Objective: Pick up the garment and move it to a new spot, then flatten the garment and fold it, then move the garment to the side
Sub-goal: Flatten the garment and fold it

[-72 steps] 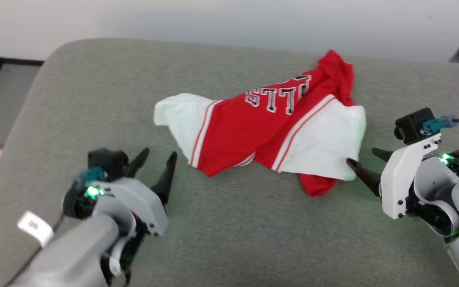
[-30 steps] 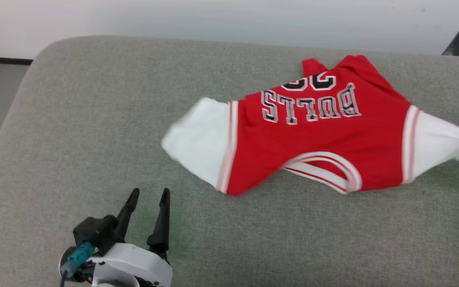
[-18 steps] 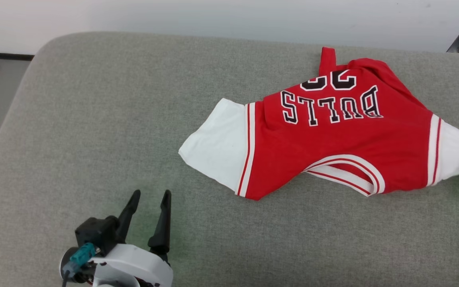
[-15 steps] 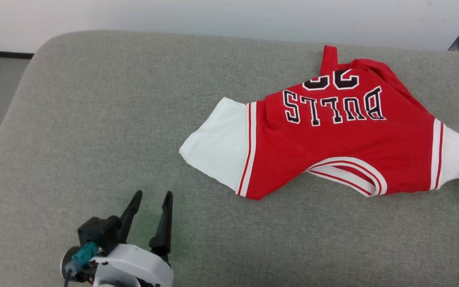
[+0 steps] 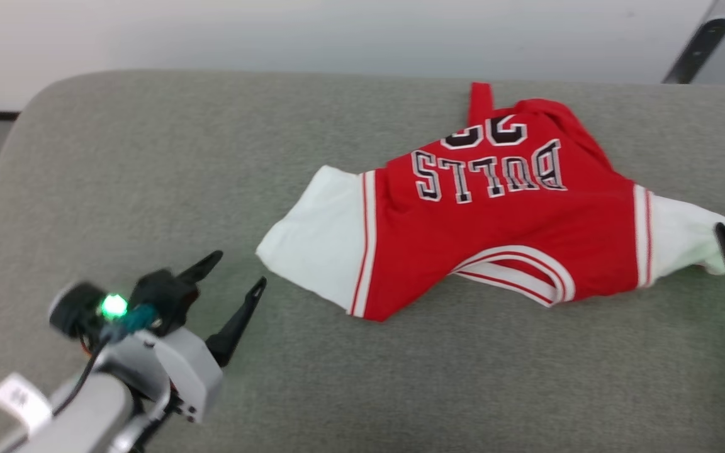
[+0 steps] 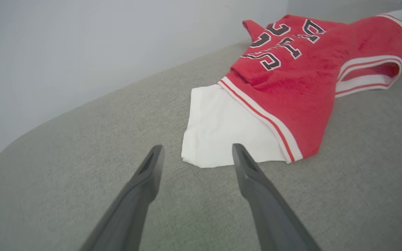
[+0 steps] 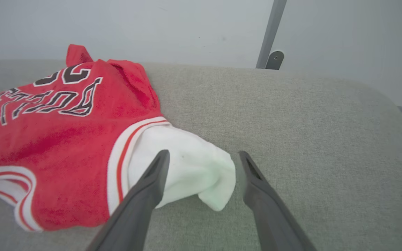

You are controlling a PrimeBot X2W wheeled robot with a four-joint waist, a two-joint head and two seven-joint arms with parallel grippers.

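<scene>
**Grey cushion, red shirt laid out, both pairs of fingers wide**

Grey cushion [image 5: 148, 157] runs right across the head view, with a pale wall [image 5: 274, 31] behind and a dark metal bar [image 5: 693, 47] leaning in at the top right corner. And there's the garment [image 5: 494, 233], lying on the right half of the cushion, toward the far edge. The red body is spread out and a white sleeve sticks out each side. The black lettering [image 5: 488, 176] reads upside down from the head, with the number just beyond it half lost in a fold. The striped neck trim [image 5: 520, 274] curves along the near edge, so the neck opening faces the robot.

Over on the left, the left gripper [image 5: 240, 268] sits low at the near side, its fingers spread wide with nothing between them. It points at the left sleeve [image 6: 222, 136]. The tips are just short of the sleeve's near corner, and whether one brushes the cloth I can't tell.

On the right, the right gripper [image 7: 202, 155] has its fingers parted too. The rumpled end of the right sleeve [image 7: 187, 167] lies in the gap between them, not pinched. In the head view, one dark finger pokes in at the right edge, its tip at that sleeve's end.
</scene>
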